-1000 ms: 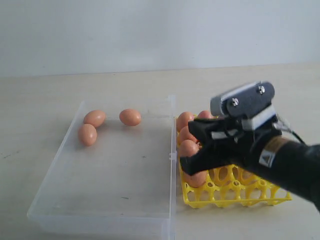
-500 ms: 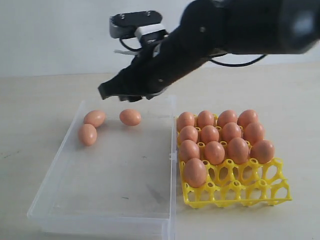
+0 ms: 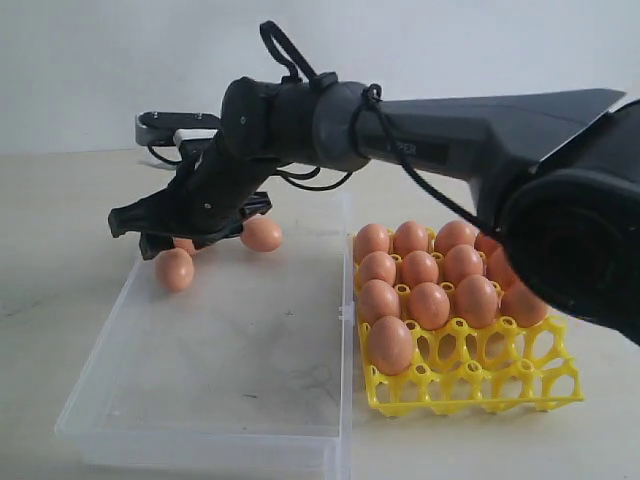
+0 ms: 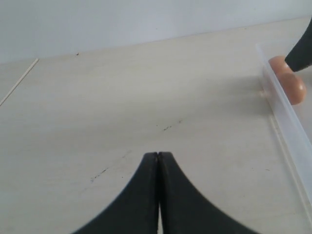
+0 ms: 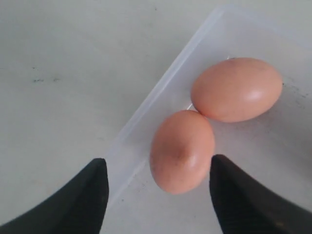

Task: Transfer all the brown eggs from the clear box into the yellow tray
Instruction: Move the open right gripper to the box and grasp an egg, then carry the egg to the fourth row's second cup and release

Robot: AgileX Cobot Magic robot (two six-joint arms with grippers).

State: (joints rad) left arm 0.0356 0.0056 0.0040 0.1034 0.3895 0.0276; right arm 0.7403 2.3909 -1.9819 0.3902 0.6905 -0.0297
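Three brown eggs lie at the far end of the clear box (image 3: 250,350): one (image 3: 174,269) near the left wall, one (image 3: 262,233) further right, and a third (image 3: 186,243) mostly hidden by my right gripper (image 3: 150,232). That gripper hangs open just above the left pair. In the right wrist view its fingers flank one egg (image 5: 182,151), which touches a second egg (image 5: 236,89) beside the box wall (image 5: 161,97). The yellow tray (image 3: 470,385) holds several eggs. My left gripper (image 4: 158,155) is shut and empty over bare table, left of the box wall (image 4: 285,122).
My right arm (image 3: 430,130) stretches from the right across the box's far edge, above the tray's back rows. The tray's front row has one egg (image 3: 390,345) at its left and open cups beside it. A pale wall stands behind the table.
My right arm left the tray's front-left cup, where an egg now sits, and swung across the box to the far-left eggs. Its jaws went from shut to open.
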